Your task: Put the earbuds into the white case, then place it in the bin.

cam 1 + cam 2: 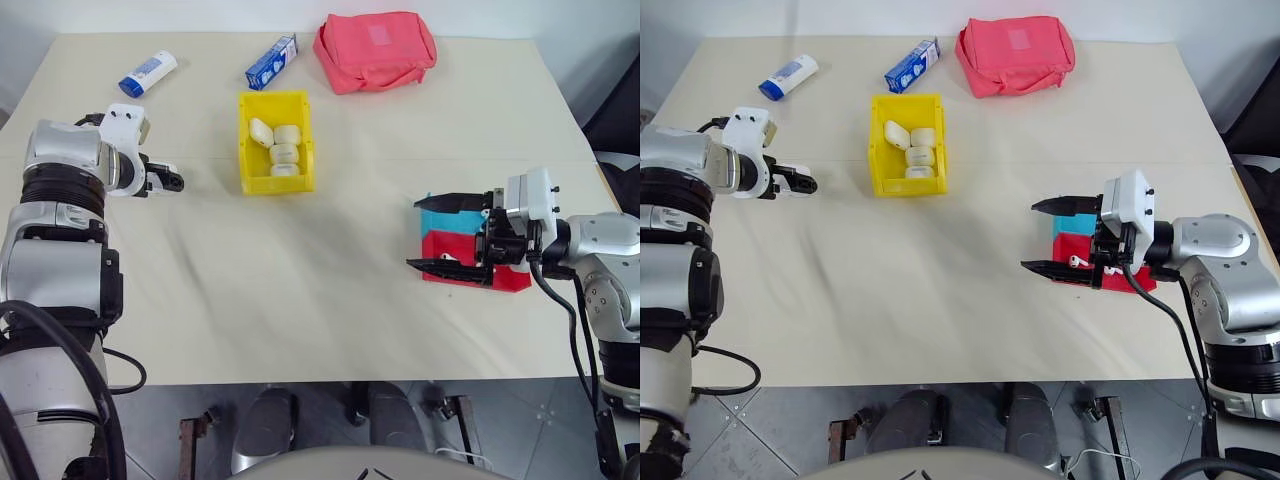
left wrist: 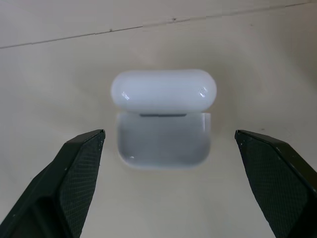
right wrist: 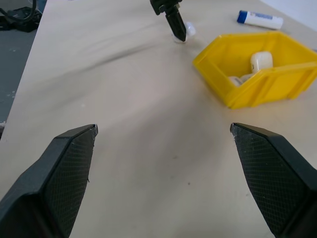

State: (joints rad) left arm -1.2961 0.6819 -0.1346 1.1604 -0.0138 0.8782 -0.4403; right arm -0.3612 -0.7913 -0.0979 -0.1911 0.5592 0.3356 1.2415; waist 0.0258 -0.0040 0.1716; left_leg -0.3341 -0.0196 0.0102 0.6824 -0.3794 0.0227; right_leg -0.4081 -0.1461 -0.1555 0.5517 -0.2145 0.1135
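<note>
The white case [image 2: 163, 144] lies on the table with its lid [image 2: 163, 91] flipped up; I cannot tell what is inside. My left gripper [image 2: 168, 134] is open, one finger on each side of the case, not touching it. It points down at the table left of the yellow bin [image 1: 243, 150], which holds several cream cases. My right gripper [image 1: 416, 233] stands open above the red tray [image 1: 500, 280] and teal tray [image 1: 440, 222] at the right. A tiny white piece [image 1: 1077, 262] that looks like an earbud lies on the red tray.
At the table's far side lie a pink pouch [image 1: 375, 50], a blue-and-white carton [image 1: 272, 62] and a white tube with a blue cap [image 1: 148, 73]. Bare tabletop [image 1: 300, 280] stretches between the two arms. The table's front edge is close below the trays.
</note>
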